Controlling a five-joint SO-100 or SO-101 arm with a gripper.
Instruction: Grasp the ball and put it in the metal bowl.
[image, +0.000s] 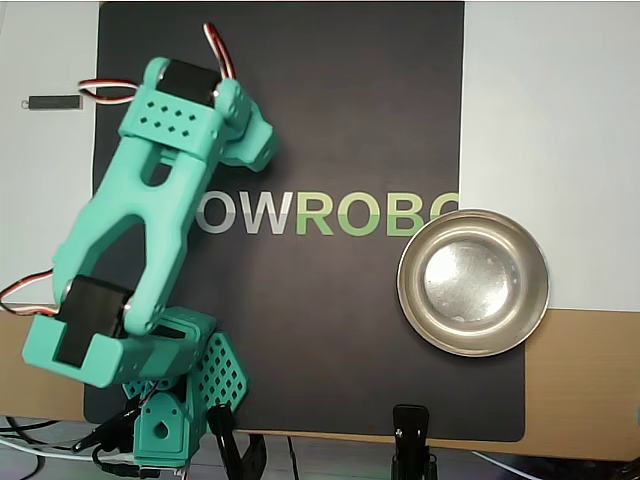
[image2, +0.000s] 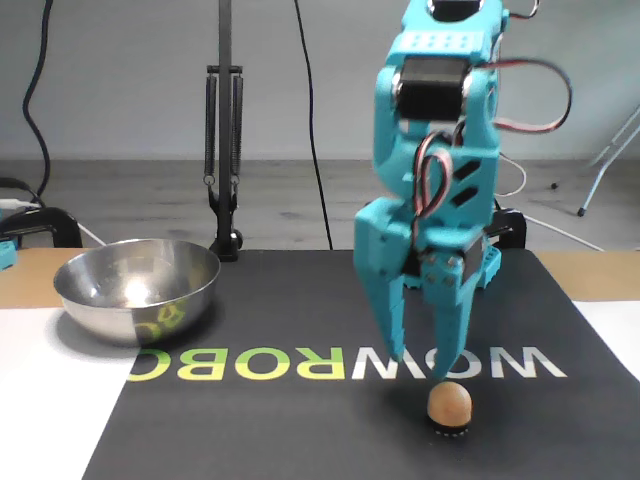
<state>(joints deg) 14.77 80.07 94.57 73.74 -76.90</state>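
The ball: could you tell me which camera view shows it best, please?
The fixed view shows it best: the ball sits in plain sight on the black mat, just below the gripper. In the overhead view the arm covers that spot, so the ball cannot be seen there.

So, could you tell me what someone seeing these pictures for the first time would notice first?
Most likely the big turquoise arm, standing tall over the black mat in the fixed view, with its gripper pointing straight down just above the small tan ball. Next would be the shiny metal bowl, sitting empty at the mat's left edge in that view, well apart from the ball.
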